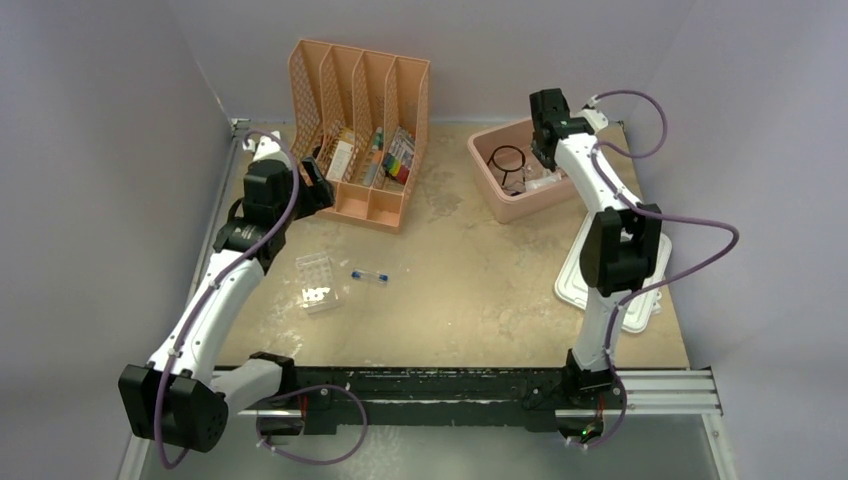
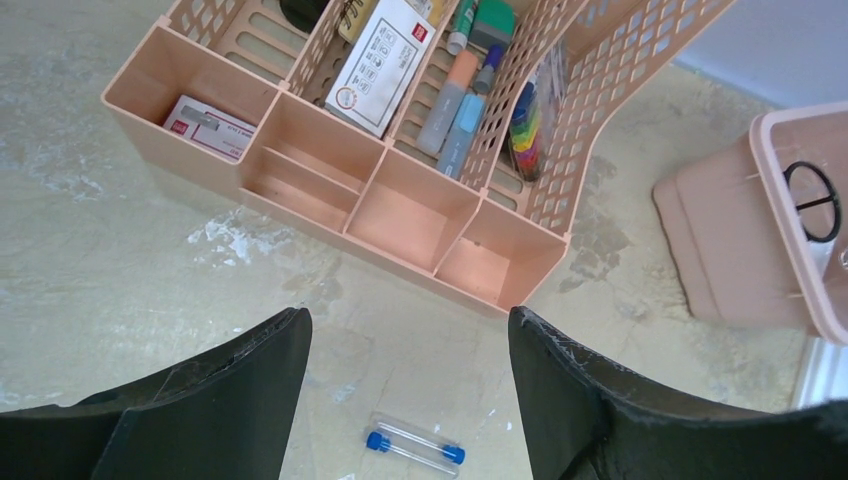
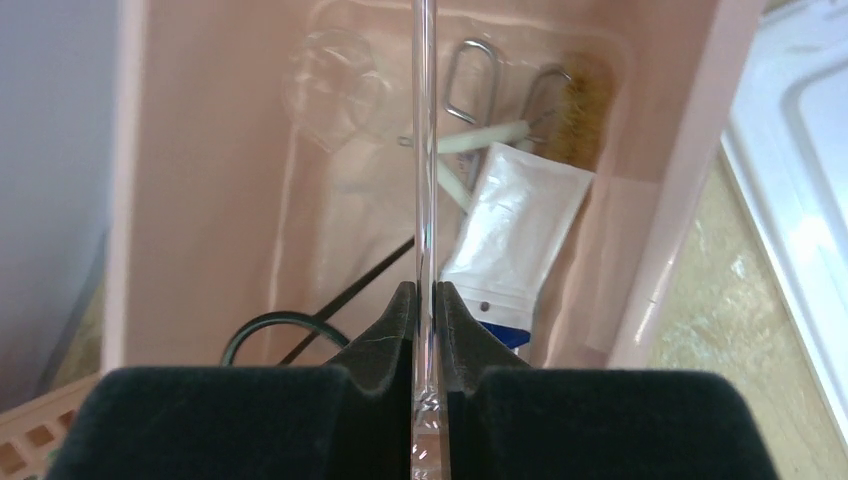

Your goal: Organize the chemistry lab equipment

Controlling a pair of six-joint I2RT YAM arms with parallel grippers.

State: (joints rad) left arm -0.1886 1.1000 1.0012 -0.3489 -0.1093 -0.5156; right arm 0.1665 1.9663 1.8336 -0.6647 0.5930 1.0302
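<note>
Overhead, the blue-capped clear tubes (image 1: 368, 276) lie at five o'clock from the wide-open, empty left gripper (image 1: 320, 185), long axis nine-to-three. The right gripper (image 3: 424, 300), farther off, pinches a thin clear rod (image 3: 424, 150).

Peach file organizer (image 1: 320, 90), lattice-perforated walls. Pink tub (image 1: 500, 207). Black wire ring (image 2: 812, 203). Clear tubes (image 2: 415, 445), blue caps. Clear rod (image 3: 424, 150). Mottled beige bench (image 1: 470, 300).
</note>
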